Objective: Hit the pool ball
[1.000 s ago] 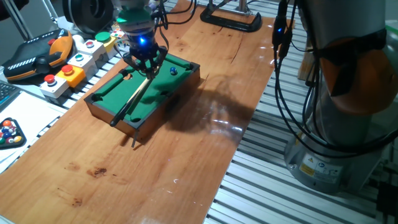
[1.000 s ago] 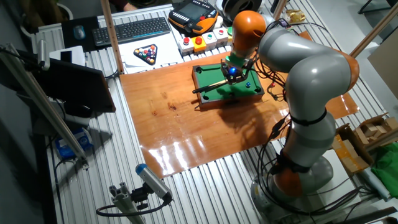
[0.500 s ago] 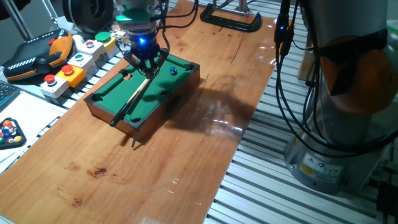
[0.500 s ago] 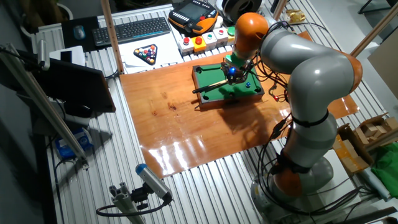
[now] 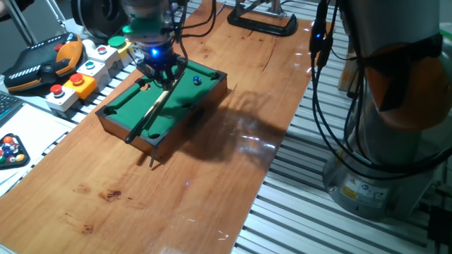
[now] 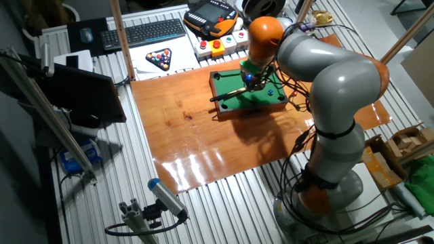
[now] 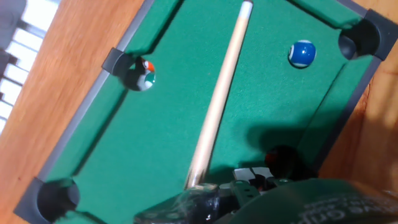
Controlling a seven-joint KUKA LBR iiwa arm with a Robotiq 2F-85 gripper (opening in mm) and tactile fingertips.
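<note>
A tiny glossy blue pool ball point(image 7: 302, 53) sits on the green felt of a miniature pool table point(image 5: 119, 118), near a corner pocket point(image 7: 359, 37). A pale wooden cue point(image 7: 219, 99) lies along the felt beside it, apart from the ball. The robot's fingers point(image 5: 160, 75) hang over the cue's middle; whether they grip it cannot be told, as the hand view cuts them off. The table rests on a wooden bench point(image 5: 212, 176).
</note>
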